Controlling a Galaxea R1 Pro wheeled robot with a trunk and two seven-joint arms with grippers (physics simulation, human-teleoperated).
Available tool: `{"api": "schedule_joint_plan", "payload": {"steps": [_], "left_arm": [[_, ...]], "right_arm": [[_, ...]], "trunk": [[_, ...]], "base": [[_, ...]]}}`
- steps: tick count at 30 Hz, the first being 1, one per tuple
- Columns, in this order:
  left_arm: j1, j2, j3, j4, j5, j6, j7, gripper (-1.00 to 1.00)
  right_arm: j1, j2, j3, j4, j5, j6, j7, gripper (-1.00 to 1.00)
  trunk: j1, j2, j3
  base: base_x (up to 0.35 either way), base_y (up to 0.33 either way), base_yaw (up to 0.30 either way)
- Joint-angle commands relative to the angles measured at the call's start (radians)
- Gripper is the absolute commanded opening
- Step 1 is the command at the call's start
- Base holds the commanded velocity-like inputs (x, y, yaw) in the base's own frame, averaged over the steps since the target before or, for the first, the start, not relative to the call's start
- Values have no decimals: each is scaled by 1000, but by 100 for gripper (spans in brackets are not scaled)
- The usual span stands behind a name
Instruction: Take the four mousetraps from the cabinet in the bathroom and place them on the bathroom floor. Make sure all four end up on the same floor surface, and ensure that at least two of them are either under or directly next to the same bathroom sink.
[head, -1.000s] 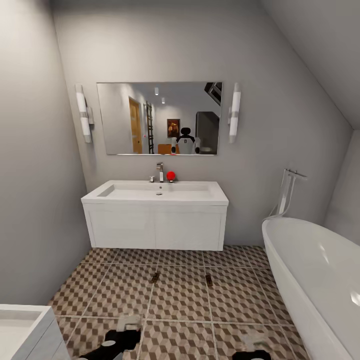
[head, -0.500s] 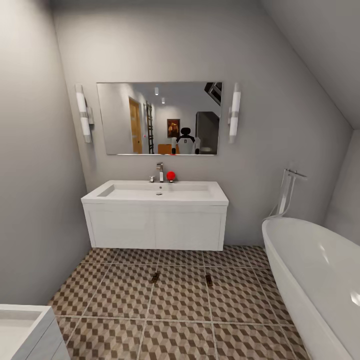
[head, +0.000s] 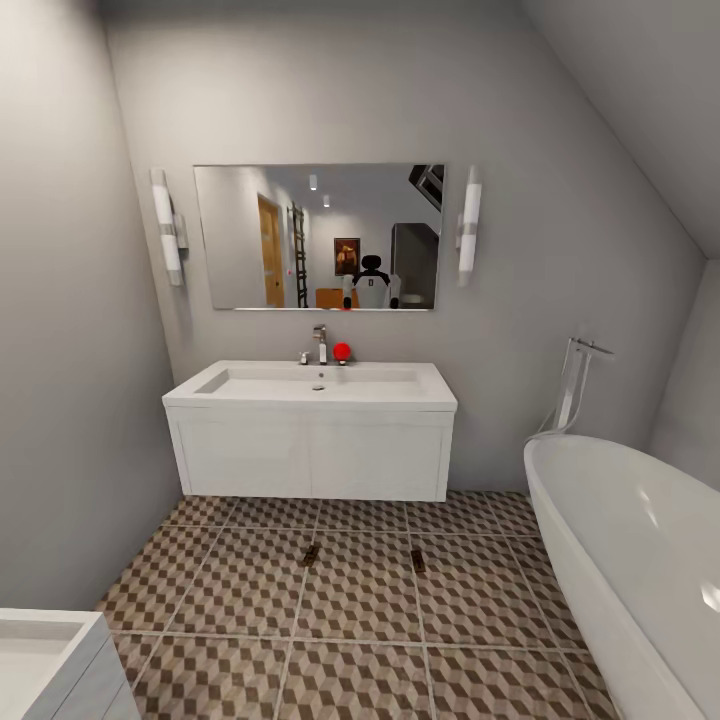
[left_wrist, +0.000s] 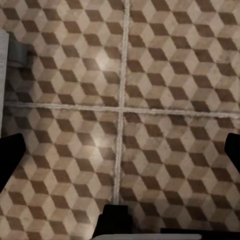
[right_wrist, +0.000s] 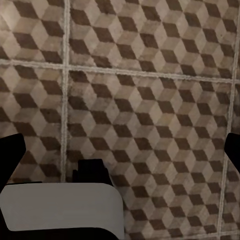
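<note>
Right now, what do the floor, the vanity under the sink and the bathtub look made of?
The floor: likely ceramic tile, matte cube print, pale grout lines. The vanity: white panels with faint grain, possibly painted wood. The bathtub: glossy white with bright highlights, acrylic or enamel; cannot tell which.

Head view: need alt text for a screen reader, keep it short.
Two mousetraps lie on the cube-patterned bathroom floor in front of the white wall-hung bathroom sink. A mirror hangs above it between two wall lights, and a white bathtub curves along the right.
</note>
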Motion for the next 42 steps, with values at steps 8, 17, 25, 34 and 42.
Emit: {"api": "schedule_joint_plan", "payload": {"steps": [8, 17, 25, 34, 42], "left_arm": [[2, 21, -8, 1, 12, -5, 3, 100], [2, 28, -8, 1, 13, -6, 5, 100], [2, 29, -9, 1, 12, -5, 8, 100], [2, 29, -10, 2, 12, -4, 9, 100], [2, 27, -10, 1, 10, -3, 6, 100]], "right_arm": [[0, 0, -8, 3, 10, -7, -3, 100], [0, 4, -7, 3, 12, -12, -3, 100], [0, 10, -7, 3, 13, -12, -3, 100], [0, 10, -6, 3, 15, -11, -4, 100], [0, 8, -6, 1, 16, -13, -4, 100]], "trunk": [[0, -1, -1], [0, -1, -1], [0, -1, -1], [0, -1, -1], [0, -1, -1]], "base": [[0, 0, 0], [0, 0, 18], [0, 0, 187], [0, 0, 262], [0, 0, 275]]}}
